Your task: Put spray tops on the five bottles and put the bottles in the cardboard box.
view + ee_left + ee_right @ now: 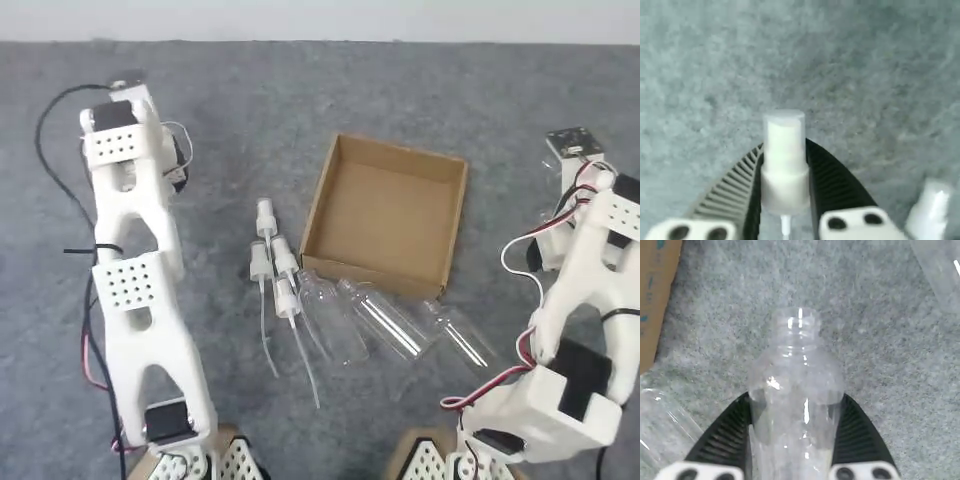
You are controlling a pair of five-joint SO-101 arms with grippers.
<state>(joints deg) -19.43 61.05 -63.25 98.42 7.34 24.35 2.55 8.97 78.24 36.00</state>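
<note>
Clamped between the left jaws, closest to that wrist's camera, sits a white spray top [785,160]. Both ribbed inner faces press on its collar, its nozzle head stands out past the jaw tips, and its thin dip tube runs back between the jaws toward the wrist. Gripping at the collar leaves the head free and probably gives the firmest hold, since that is the widest part. A second spray top [932,207] lies on the grey tabletop [715,60] just off one side of those jaws. The right jaws are closed on the body of a clear bottle [796,390], one face on each flank, with its shoulder and open, uncapped neck reaching beyond the tips. That hold seems chosen to leave the mouth exposed so a top can be brought to it. A neighbouring bottle [660,420] lies just beside one jaw and another bottle [940,265] lies farther off beyond the tips. A wall of the cardboard box [655,295] stands near, which should keep the later drop short. From above, loose spray tops [260,262] cluster with their tubes trailing, and three bottles [385,320] lie side by side just outside the box. No bottle is capped or boxed yet. The held top's tube would likely have to turn toward the neck first.
</note>
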